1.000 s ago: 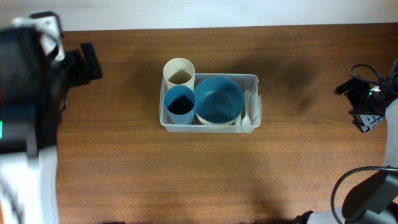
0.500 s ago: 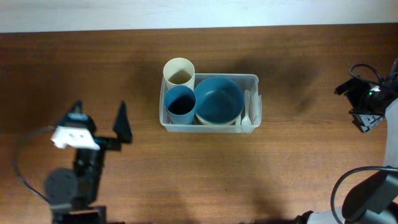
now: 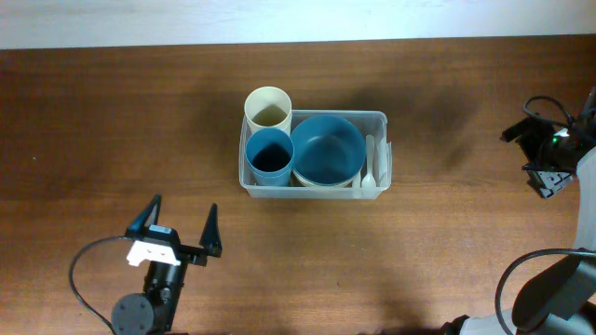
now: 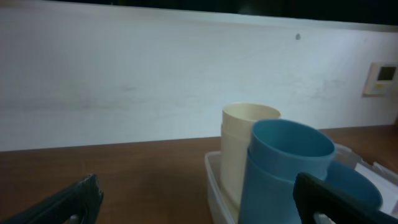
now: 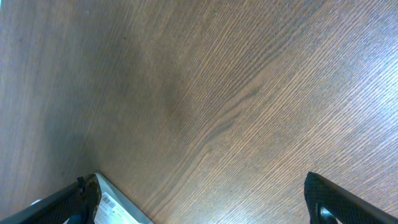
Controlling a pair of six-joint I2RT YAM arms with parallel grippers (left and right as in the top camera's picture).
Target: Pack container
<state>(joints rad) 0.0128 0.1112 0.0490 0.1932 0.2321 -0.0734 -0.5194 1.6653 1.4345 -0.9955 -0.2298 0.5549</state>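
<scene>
The clear container [image 3: 377,119] sits mid-table. Inside it stand a cream cup [image 3: 268,108] and a blue cup [image 3: 270,156] at the left, a blue bowl [image 3: 328,149] stacked on a cream one, and a white spoon [image 3: 370,163] along the right wall. My left gripper [image 3: 183,216] is open at the front left, well short of the container and pointing toward it. The left wrist view shows the container's wall [image 4: 217,186], the cream cup [image 4: 239,143] and the blue cup [image 4: 280,168] ahead of the open left gripper [image 4: 199,208]. My right gripper [image 3: 529,156] hangs open at the far right edge, over bare wood [image 5: 205,205].
A white wall [image 4: 155,74] runs behind the table's far edge. In the right wrist view a grey-edged piece with a barcode label [image 5: 112,208] shows at the lower left. Cables loop beside both arms.
The left arm swung down from the upper left to the front left of the table, its gripper now facing the container. The right arm has not moved.
</scene>
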